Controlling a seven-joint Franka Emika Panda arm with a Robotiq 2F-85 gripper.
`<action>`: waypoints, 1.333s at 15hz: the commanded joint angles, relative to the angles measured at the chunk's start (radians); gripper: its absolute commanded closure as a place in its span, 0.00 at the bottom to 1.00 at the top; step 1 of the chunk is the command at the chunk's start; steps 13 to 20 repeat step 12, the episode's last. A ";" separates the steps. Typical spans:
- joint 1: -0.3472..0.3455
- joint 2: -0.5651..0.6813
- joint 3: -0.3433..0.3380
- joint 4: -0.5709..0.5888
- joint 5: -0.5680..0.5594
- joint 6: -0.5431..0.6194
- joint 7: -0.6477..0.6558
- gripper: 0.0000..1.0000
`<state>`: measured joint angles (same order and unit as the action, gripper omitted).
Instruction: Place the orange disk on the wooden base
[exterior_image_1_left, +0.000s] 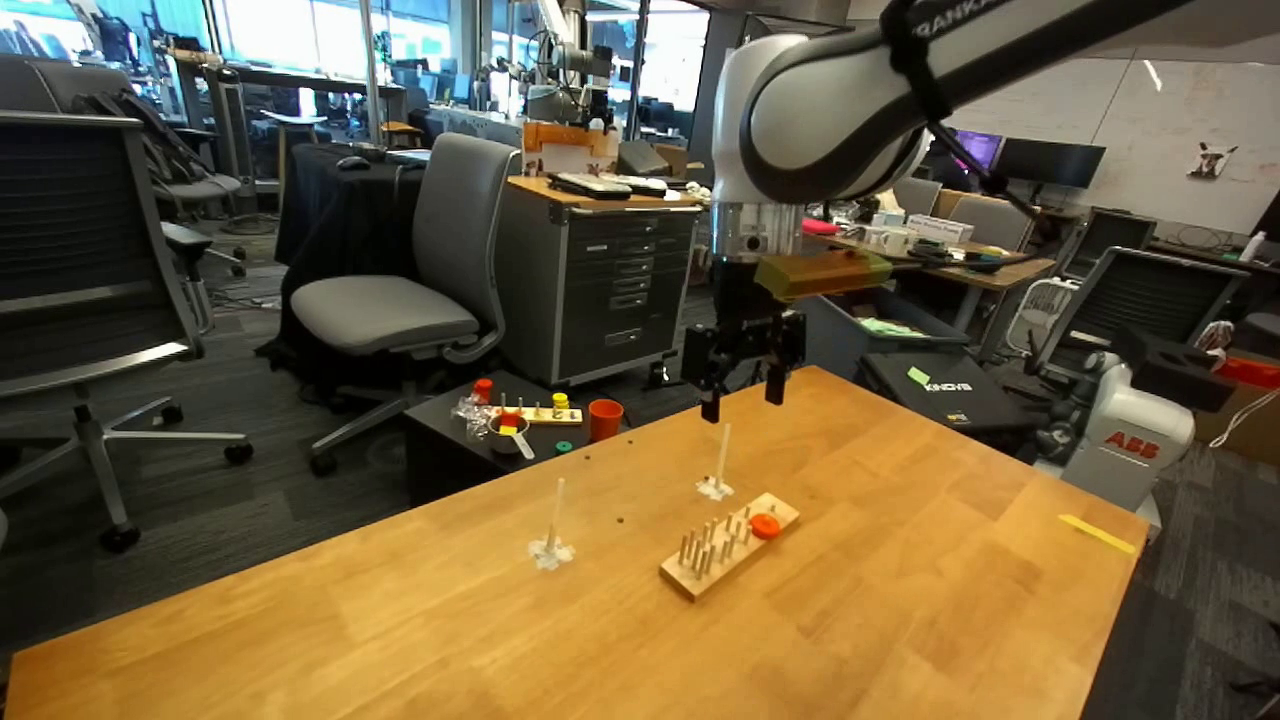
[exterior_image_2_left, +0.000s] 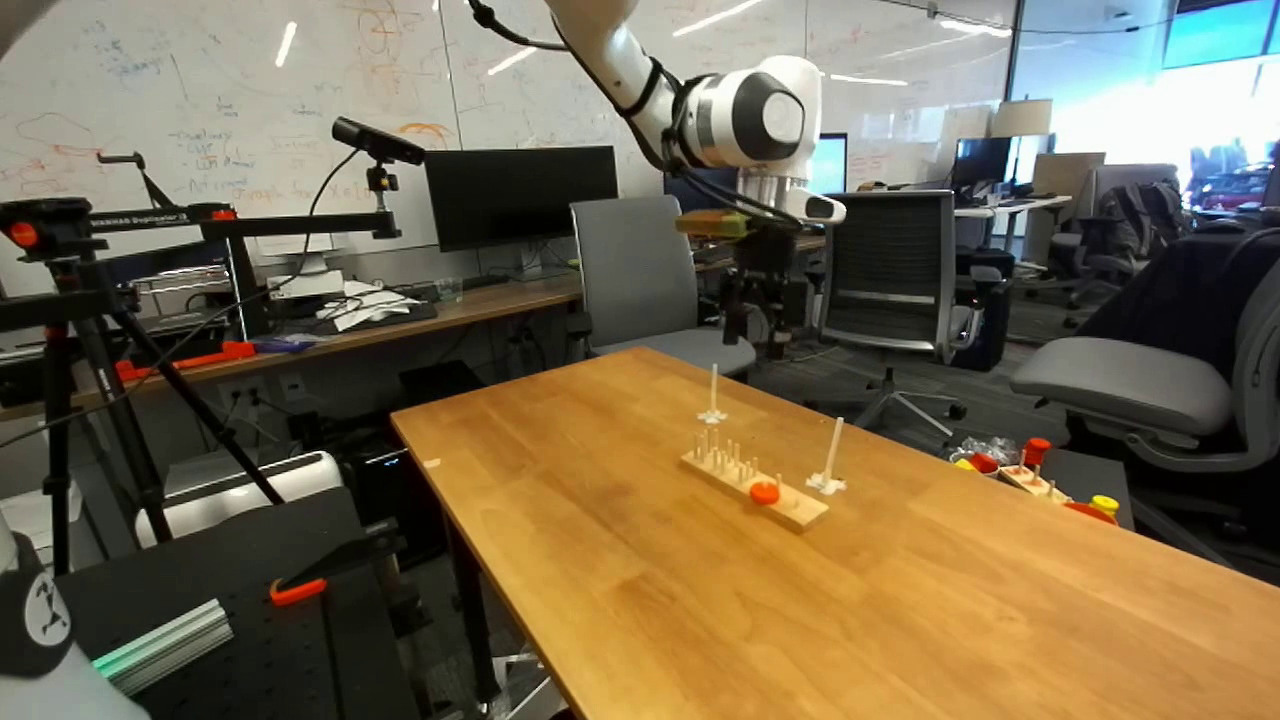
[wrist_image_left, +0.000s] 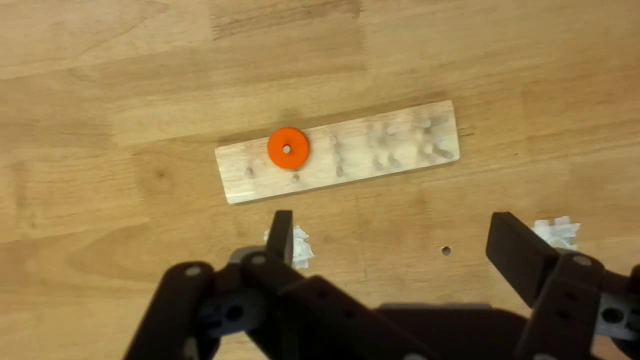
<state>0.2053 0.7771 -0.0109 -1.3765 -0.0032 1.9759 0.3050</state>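
Orange disk (wrist_image_left: 296, 154): on the wooden base (wrist_image_left: 317, 167), around a peg (wrist_image_left: 286, 149) that shows through its middle | Gripper (wrist_image_left: 392, 218): jaws standing wide apart, raised above the table (exterior_image_1_left: 400, 620), well apart from the disk | Sticks (exterior_image_1_left: 722, 455): two, standing on the table near the base

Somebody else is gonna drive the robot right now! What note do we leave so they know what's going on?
Hand: open, holding nothing, up above the table.
Orange disk: on the wooden base, with a peg showing through its middle.
Done: the disk is on the base.
Left: probably nothing; maybe check that it sits all the way down, which I can't tell.
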 joint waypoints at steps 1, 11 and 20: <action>0.031 -0.168 0.021 -0.133 -0.054 -0.057 -0.046 0.00; 0.029 -0.274 0.056 -0.193 -0.060 -0.109 -0.061 0.00; 0.028 -0.279 0.056 -0.201 -0.060 -0.109 -0.061 0.00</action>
